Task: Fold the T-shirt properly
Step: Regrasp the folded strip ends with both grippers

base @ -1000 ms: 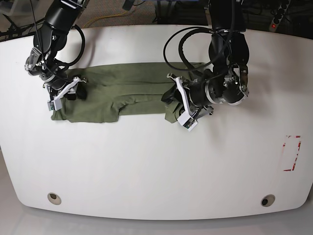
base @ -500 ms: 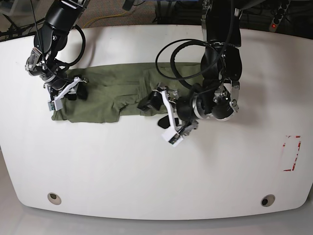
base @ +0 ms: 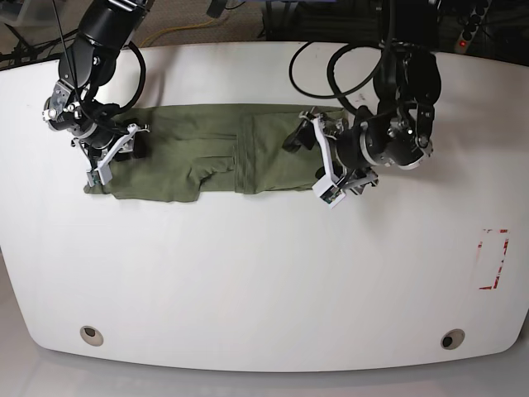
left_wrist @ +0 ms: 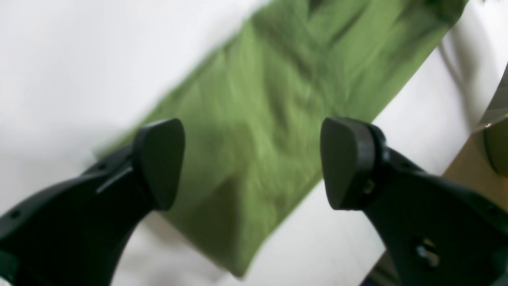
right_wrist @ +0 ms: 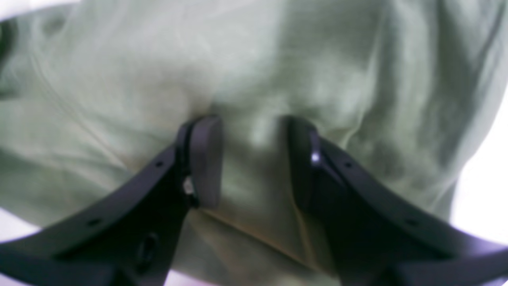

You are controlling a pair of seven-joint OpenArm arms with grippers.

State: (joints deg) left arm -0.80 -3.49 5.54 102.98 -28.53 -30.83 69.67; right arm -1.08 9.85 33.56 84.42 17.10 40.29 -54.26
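Note:
The olive-green T-shirt (base: 207,141) lies as a long wrinkled band across the far half of the white table (base: 264,273), with a vertical fold line near its middle. My left gripper (base: 310,165) hovers over the band's right end, jaws wide open. In the left wrist view, nothing sits between its fingers (left_wrist: 158,159), and the blurred T-shirt (left_wrist: 258,99) lies below. My right gripper (base: 120,155) is at the band's left end. In the right wrist view, its pads (right_wrist: 204,159) stand apart over the T-shirt (right_wrist: 254,79), which fills that view.
A red-marked rectangle (base: 493,258) sits near the table's right edge. Two round holes (base: 92,334) (base: 451,338) lie near the front edge. Black cables (base: 347,66) loop behind the left arm, and a power strip (base: 471,29) lies beyond the far edge.
The left gripper let go of the shirt's right end, opened wide and swung back to the right. The right gripper stayed at the left end.

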